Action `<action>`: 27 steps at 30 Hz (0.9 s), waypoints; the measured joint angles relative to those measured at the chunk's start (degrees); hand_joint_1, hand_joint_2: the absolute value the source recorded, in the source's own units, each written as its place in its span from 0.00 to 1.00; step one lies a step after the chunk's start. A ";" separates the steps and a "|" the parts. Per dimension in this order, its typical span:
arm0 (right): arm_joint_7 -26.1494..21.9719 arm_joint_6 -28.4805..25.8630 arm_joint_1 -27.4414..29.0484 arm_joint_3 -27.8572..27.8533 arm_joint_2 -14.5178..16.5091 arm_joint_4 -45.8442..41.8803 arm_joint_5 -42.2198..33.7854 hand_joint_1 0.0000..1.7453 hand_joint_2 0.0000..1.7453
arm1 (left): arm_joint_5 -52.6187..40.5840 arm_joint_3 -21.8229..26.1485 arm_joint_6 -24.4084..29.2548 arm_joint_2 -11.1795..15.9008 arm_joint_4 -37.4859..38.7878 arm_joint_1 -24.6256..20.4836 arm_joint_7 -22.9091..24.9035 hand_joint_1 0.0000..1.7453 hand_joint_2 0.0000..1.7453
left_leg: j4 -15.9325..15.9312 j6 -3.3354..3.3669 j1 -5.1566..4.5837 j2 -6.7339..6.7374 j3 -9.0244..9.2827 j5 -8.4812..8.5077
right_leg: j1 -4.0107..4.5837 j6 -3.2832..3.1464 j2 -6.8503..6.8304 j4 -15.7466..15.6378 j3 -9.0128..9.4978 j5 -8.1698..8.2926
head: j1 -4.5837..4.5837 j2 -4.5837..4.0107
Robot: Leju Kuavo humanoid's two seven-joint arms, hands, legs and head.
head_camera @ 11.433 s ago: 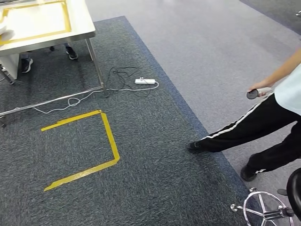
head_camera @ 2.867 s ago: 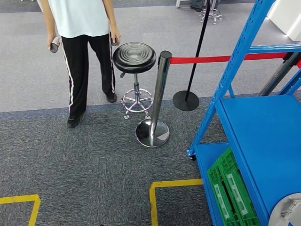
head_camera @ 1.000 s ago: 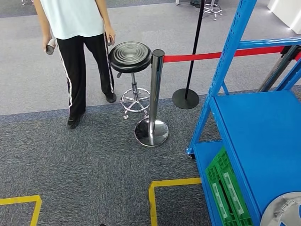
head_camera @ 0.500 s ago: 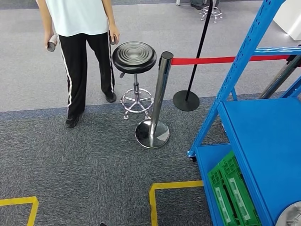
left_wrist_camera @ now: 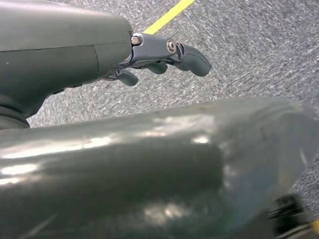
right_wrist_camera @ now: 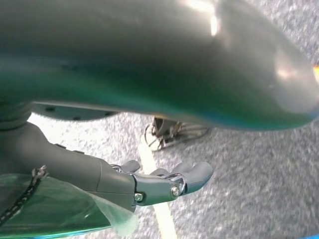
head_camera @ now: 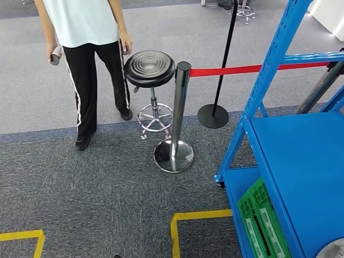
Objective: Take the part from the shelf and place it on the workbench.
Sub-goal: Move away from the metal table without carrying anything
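Left hand (left_wrist_camera: pixel 165 55): hangs over carpet, fingers loosely apart, holding nothing. Right hand (right_wrist_camera: pixel 165 181): likewise empty, apart. Part (head_camera: pixel 333 251): silver disc on blue shelf (head_camera: pixel 308 161), well ahead of both hands, awaiting approach.

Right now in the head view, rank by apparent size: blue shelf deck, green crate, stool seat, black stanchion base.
1. blue shelf deck
2. green crate, partly hidden under the deck
3. stool seat
4. black stanchion base, farthest away
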 joint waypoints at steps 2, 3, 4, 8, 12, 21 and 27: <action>0.01 0.01 0.04 0.00 0.00 0.00 0.00 0.00 0.00 | -0.04 0.00 0.00 0.03 0.00 0.08 0.01 0.00 0.00 | 1.44 -0.17 0.26 0.00 -1.54 1.46 | -0.01 0.05 0.13 0.01 0.51 -0.39 | -0.02 0.00; 0.02 0.01 0.05 0.00 0.00 0.00 0.00 0.00 0.00 | -0.08 0.00 0.00 0.05 0.00 0.10 0.02 0.00 0.00 | -1.01 -0.16 0.38 0.00 -0.78 3.79 | -0.03 0.17 0.22 0.01 0.93 -0.64 | -0.01 0.00; 0.02 0.02 0.05 0.00 0.00 0.00 0.00 0.00 0.00 | -0.13 0.00 0.00 0.08 0.00 0.10 0.02 0.00 0.00 | -4.70 -0.09 0.47 0.00 0.60 6.36 | -0.05 0.38 0.28 0.01 1.38 -0.92 | -0.01 0.00; 0.05 0.03 -0.09 0.00 0.00 0.00 0.00 0.00 0.00 | -0.40 0.04 0.02 0.00 -0.02 -0.02 0.15 0.00 0.00 | -13.02 0.59 0.24 -0.05 4.09 8.69 | 0.31 1.49 0.31 0.21 1.69 -1.77 | 0.09 0.00; 0.12 0.02 -0.05 0.00 0.00 0.00 0.00 0.00 0.00 | -0.55 0.32 0.15 -0.09 -0.02 0.15 0.49 0.00 0.00 | -13.55 0.73 0.15 -0.14 4.12 8.66 | 0.25 0.24 0.22 -0.02 1.77 -1.60 | 0.26 0.00; 0.13 0.02 -0.02 0.00 0.00 0.00 0.00 0.00 0.00 | -0.64 0.79 0.23 -0.13 -0.02 0.09 0.50 0.00 0.00 | -13.53 1.48 -0.17 -0.12 4.40 8.26 | -0.07 1.94 0.22 -0.90 1.76 -1.61 | 0.25 0.00; 0.21 -0.02 -0.01 0.00 0.00 0.00 0.00 0.00 0.00 | -1.01 1.03 -0.04 -0.13 -0.02 0.10 0.42 0.00 0.00 | -13.54 1.49 -0.17 -0.11 4.48 8.26 | -0.06 2.05 0.22 -0.88 1.79 -1.60 | 0.22 0.00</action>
